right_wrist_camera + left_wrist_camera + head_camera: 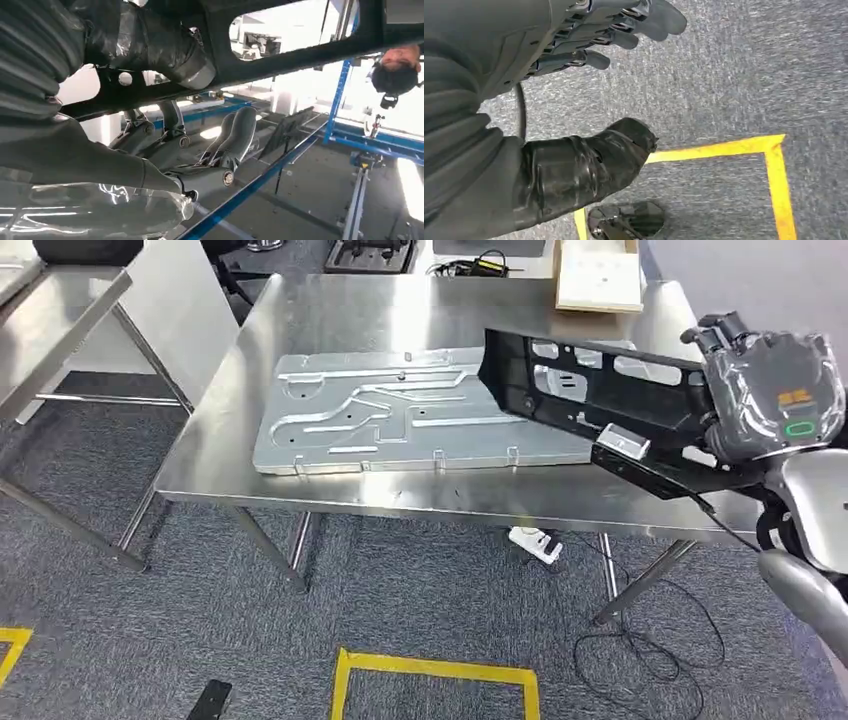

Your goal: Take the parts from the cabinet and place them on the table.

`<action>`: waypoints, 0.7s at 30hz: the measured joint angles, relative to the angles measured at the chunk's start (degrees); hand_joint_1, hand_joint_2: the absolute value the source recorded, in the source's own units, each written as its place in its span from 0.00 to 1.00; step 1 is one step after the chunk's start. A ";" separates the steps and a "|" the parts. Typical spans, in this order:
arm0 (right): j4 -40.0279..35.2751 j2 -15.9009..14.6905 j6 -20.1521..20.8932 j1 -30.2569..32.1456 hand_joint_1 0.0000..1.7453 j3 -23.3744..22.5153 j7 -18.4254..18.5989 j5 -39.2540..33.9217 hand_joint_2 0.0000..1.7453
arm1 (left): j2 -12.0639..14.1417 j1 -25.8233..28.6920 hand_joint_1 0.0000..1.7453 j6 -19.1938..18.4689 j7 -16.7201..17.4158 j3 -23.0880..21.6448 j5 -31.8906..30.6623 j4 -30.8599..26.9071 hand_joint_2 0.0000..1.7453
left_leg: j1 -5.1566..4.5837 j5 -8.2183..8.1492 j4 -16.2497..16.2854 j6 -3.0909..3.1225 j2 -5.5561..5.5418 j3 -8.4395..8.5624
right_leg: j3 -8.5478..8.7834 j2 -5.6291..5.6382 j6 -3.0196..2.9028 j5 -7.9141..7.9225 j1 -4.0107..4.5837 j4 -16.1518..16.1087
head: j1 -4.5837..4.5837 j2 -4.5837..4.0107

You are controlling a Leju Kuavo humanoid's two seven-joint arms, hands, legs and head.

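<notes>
A long black plastic frame part (pixel 590 390) hangs tilted over the right end of the steel table (pixel 330 310). My right hand (pixel 770 390) grips it at its right end. In the right wrist view the thumb wraps over the black frame part (pixel 300 55) and the other fingers (pixel 235 140) reach along under it. A silver stamped metal plate (pixel 400 410) lies flat in the middle of the table, just left of the black part. My left hand (pixel 589 45) hangs over the carpet with its fingers apart and nothing in it.
A second steel table (pixel 60 300) stands at the far left. A flat wooden box (pixel 600 280) sits beyond the table's back edge. A white power strip (pixel 535 543) and a black cable lie under the table. Yellow floor tape (pixel 435 670) marks the carpet. A person (pixel 397 70) stands by blue racking (pixel 340 90).
</notes>
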 joint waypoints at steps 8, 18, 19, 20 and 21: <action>0.22 -0.11 -0.02 0.32 1.00 -0.02 -0.02 0.11 1.00 | 0.02 0.29 0.00 0.00 0.02 -0.02 0.15 0.02 1.00 | -1.10 12.06 -16.12 2.76 -0.04 2.64 | 5.37 0.48 1.63 -3.65 0.39 -0.15 | 0.20 -0.02; 0.59 -0.39 -0.17 1.05 1.00 -0.59 0.02 0.20 1.00 | -0.02 0.18 0.00 -0.04 -0.09 -0.02 0.20 0.00 1.00 | -0.99 8.15 -17.61 4.17 -0.34 9.63 | -5.81 0.11 2.41 -6.12 0.47 10.92 | 0.26 -0.02; 0.61 -0.44 -0.20 1.05 1.00 -0.61 0.02 0.20 1.00 | -0.07 0.17 0.00 -0.04 -0.09 -0.02 0.22 0.00 1.00 | -0.98 7.46 -17.44 4.04 -0.42 10.47 | -4.71 0.10 2.12 -2.16 0.48 6.40 | 0.26 -0.02; 0.61 -0.48 -0.22 1.08 1.00 -0.66 0.02 0.20 1.00 | -0.07 0.13 0.00 -0.04 -0.09 -0.02 0.20 0.00 1.00 | -1.00 6.67 -17.27 3.83 -0.43 11.10 | -3.73 0.08 1.83 2.57 0.48 1.77 | 0.26 0.00; 0.66 -0.48 -0.35 1.40 1.00 -0.66 0.09 0.22 1.00 | -0.07 0.01 0.00 -0.04 -0.09 -0.02 0.22 0.02 1.00 | -1.21 5.96 -16.52 3.45 -0.52 11.44 | -3.96 0.09 1.64 3.58 0.80 0.01 | 0.28 -0.02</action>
